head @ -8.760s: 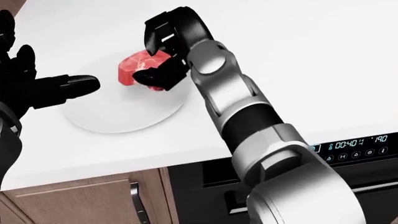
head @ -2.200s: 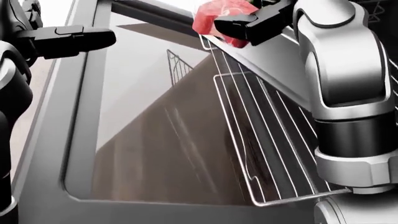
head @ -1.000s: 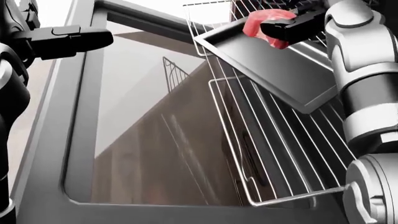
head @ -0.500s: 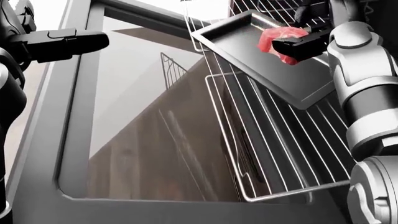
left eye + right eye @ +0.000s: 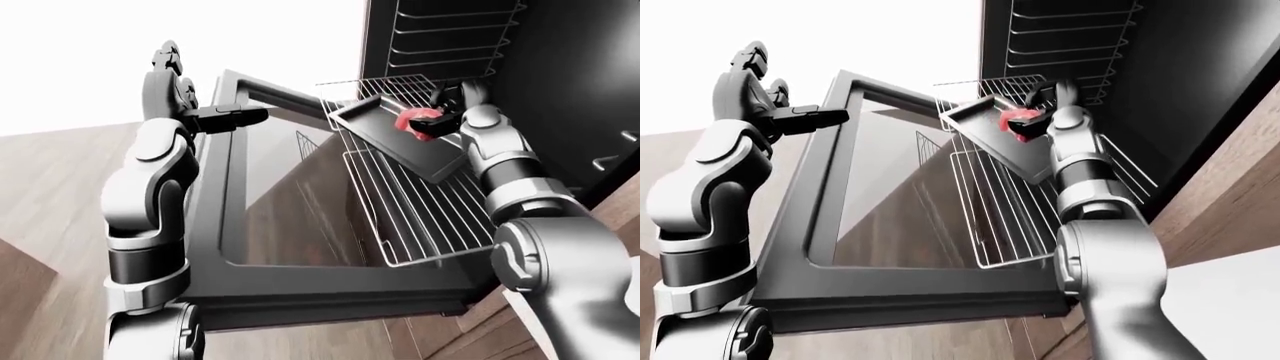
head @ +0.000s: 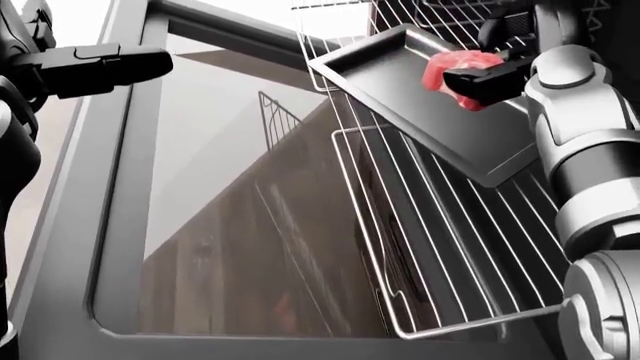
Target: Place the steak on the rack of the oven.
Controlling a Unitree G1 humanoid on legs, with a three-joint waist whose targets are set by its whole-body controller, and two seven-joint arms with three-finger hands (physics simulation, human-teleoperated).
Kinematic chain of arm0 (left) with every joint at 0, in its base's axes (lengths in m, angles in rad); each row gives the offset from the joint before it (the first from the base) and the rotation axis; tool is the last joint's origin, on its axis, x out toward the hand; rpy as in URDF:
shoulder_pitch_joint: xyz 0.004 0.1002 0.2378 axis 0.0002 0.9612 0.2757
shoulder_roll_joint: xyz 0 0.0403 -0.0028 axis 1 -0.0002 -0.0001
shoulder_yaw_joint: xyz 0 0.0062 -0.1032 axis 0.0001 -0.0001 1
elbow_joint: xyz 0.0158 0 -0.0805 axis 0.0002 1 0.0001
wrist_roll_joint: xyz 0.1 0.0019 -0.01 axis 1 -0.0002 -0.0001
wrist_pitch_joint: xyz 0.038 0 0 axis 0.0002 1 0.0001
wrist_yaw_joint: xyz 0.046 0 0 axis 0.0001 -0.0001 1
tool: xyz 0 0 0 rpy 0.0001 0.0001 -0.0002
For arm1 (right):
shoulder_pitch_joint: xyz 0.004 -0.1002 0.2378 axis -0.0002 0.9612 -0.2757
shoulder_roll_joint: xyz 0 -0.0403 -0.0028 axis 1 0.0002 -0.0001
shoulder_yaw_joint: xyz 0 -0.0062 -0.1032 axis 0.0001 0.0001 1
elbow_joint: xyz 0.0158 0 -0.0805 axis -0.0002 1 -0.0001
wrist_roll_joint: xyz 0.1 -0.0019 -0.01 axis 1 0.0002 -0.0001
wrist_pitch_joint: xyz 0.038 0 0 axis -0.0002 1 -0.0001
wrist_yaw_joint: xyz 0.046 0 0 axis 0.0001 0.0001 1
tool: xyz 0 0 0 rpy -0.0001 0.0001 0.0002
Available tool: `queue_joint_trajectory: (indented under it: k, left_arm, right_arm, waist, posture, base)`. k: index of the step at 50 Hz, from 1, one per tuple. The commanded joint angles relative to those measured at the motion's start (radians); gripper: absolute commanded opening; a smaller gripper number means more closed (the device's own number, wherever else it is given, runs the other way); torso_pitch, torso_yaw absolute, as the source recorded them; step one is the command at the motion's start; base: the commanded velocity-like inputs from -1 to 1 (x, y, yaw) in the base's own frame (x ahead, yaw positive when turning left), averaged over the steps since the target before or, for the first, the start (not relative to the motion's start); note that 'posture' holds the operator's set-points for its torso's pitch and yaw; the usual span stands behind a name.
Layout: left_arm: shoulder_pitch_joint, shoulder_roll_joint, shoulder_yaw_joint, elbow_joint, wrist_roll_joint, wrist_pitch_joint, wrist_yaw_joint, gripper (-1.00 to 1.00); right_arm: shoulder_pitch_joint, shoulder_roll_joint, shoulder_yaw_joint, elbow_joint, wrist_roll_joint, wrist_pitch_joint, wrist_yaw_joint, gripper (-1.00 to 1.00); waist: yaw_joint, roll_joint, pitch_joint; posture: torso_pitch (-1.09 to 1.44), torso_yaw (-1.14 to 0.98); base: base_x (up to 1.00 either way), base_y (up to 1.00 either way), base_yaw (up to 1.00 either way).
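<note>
The raw red steak [image 6: 452,73] hung clamped in the black three-fingered right hand [image 6: 487,71], just above the far right part of the dark rectangular metal baking tray [image 6: 420,97] that sat on the upper wire oven rack [image 5: 385,88]; released there, it would likely land on the tray, not the bare wires, and the tray looked tilted, so the meat might slide toward the open glass oven door [image 6: 200,225]; its long axis appeared to run left to right, though the fingers hid much of it; the black left hand [image 6: 90,64] held nothing, one finger extended, well left of the tray.
</note>
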Motion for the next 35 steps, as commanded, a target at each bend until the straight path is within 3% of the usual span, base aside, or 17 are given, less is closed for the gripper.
queue_joint_trajectory:
  k: [1, 19, 35]
  left_arm:
    - [-0.032, 0.012, 0.007, -0.041, 0.001, -0.027, 0.0, 1.0]
    - [-0.015, 0.013, 0.01, -0.048, -0.002, -0.03, 0.001, 1.0]
    - [-0.011, 0.014, 0.011, -0.038, 0.0, -0.043, -0.003, 1.0]
  right_arm:
    - [-0.047, -0.014, -0.004, -0.05, 0.002, -0.047, -0.013, -0.99]
    - [-0.005, -0.009, -0.011, -0.036, 0.012, -0.072, -0.048, -0.92]
    - [0.014, -0.01, -0.01, -0.037, 0.014, -0.078, -0.054, -0.59]
  waist:
    - [0.0, -0.002, -0.035]
    - [0.0, -0.002, -0.034]
    - [0.0, -0.003, -0.035]
  posture:
    - [0.0, 0.0]
    - [0.0, 0.0]
    - [0.0, 0.0]
  base:
    - [0.0, 0.0, 0.0]
    - [0.0, 0.0, 0.0]
    - [0.0, 0.0, 0.0]
